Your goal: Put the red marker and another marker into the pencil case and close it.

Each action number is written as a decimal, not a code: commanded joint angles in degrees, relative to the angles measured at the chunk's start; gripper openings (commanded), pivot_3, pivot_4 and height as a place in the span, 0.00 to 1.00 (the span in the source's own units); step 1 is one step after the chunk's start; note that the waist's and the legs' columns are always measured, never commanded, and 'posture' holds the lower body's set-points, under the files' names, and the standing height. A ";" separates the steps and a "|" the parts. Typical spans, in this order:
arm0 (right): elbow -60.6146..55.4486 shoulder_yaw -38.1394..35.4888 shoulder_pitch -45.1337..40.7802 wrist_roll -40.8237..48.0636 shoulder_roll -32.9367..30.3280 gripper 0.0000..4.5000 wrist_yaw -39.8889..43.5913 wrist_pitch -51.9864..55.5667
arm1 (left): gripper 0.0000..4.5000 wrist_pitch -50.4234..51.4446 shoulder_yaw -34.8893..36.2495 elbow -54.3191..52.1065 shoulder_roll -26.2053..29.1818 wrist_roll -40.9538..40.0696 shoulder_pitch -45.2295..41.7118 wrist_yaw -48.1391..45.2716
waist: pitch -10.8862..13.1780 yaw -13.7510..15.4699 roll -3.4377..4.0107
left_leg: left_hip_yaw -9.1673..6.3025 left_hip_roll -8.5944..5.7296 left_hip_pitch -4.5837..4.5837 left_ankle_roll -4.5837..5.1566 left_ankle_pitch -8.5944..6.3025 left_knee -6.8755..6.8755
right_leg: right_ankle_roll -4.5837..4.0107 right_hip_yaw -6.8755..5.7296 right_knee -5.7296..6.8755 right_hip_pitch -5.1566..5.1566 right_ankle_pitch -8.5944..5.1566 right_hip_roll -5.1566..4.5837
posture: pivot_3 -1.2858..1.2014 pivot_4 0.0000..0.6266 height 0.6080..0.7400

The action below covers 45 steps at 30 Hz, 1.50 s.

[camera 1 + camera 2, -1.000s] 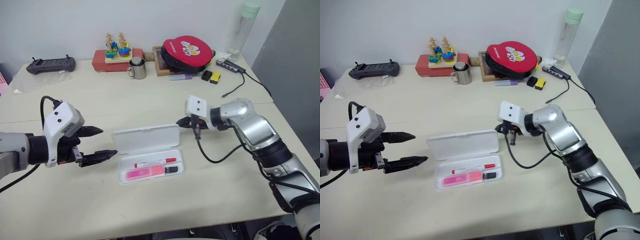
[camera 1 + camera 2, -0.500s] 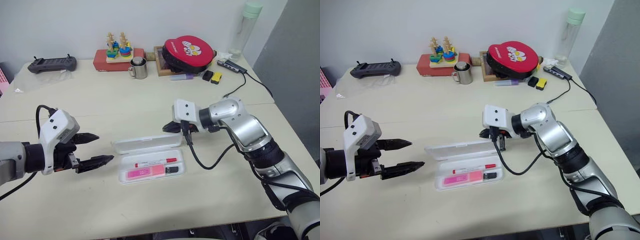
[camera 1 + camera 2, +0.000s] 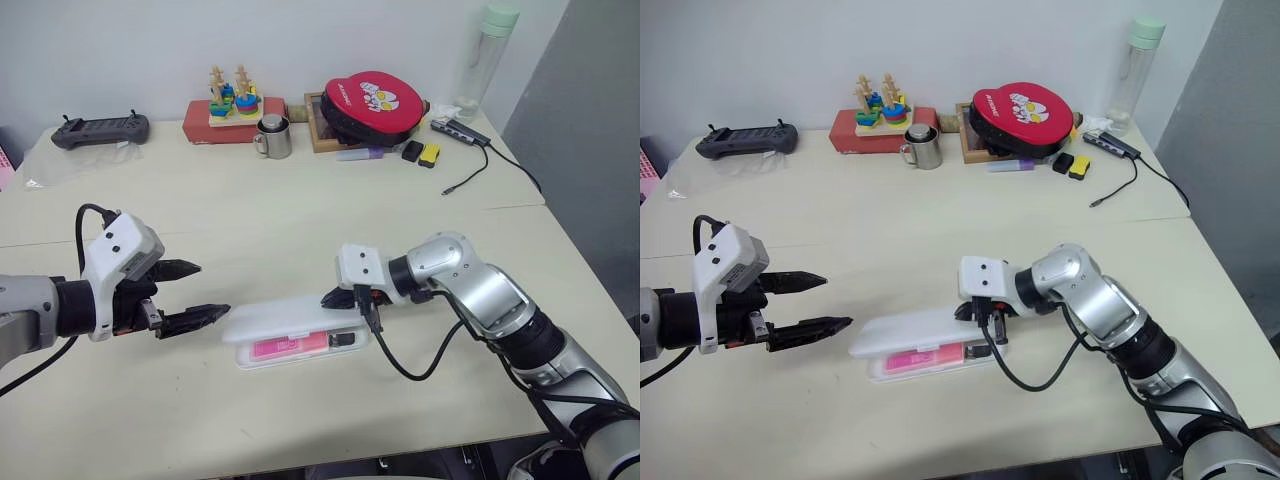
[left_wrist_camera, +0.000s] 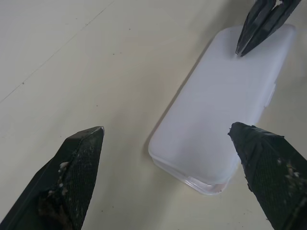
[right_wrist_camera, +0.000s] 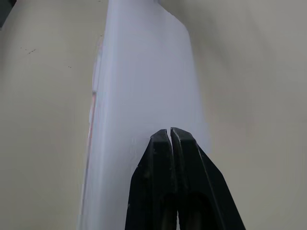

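We see right gripper (image 3: 333, 297) pinched together, tips on pencil case (image 3: 290, 332) lid, lid nearly down | pink highlighter (image 3: 290, 346) inside | left gripper (image 3: 196, 292) spread wide beside case

Beige table (image 3: 300, 420), pale wall (image 3: 120, 40)

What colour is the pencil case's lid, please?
White; the pencil case lid shows best in the left wrist view.

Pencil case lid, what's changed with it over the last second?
The shut right end effector pushed the pencil case lid from standing open down nearly closed over the pink highlighter. The open left end effector stayed beside the case.
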 commanded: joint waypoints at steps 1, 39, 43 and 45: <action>-2.67 1.71 1.34 -0.60 1.48 0.01 -2.10 2.28 | 1.00 -0.73 -0.37 0.23 1.16 0.36 -1.45 0.08 | 0.00 0.02 0.00 | 0.00 0.00 0.00 0.00 0.00 0.00 | 0.00 0.01 0.00 -0.01 0.00 0.00 | 0.52 0.24 1.00; -5.77 -26.17 16.15 2.59 1.16 0.01 -27.11 8.66 | 1.00 -9.82 4.20 -8.73 -32.17 10.02 16.71 27.63 | -0.09 0.89 -0.11 | 0.06 -0.04 -0.03 -0.02 -0.01 0.02 | -0.06 0.06 -0.26 0.12 0.09 -0.10 | 0.52 0.24 1.00; -7.25 -29.19 20.03 2.73 5.21 0.01 -33.60 9.83 | 1.00 -10.72 5.70 -9.06 -37.78 9.92 18.04 31.85 | -0.09 0.78 -0.11 | 0.09 -0.02 0.05 -0.02 -0.01 0.03 | -0.05 0.13 -0.12 0.12 0.09 -0.05 | 0.52 0.24 1.00; -8.18 -30.18 22.36 2.96 6.28 0.01 -35.41 9.73 | 1.00 -11.19 6.85 -9.12 -40.64 9.60 18.38 34.31 | -0.09 0.79 -0.11 | 0.06 -0.02 0.07 -0.03 0.00 0.04 | -0.05 0.12 -0.06 0.12 0.08 -0.03 | 0.52 0.24 1.00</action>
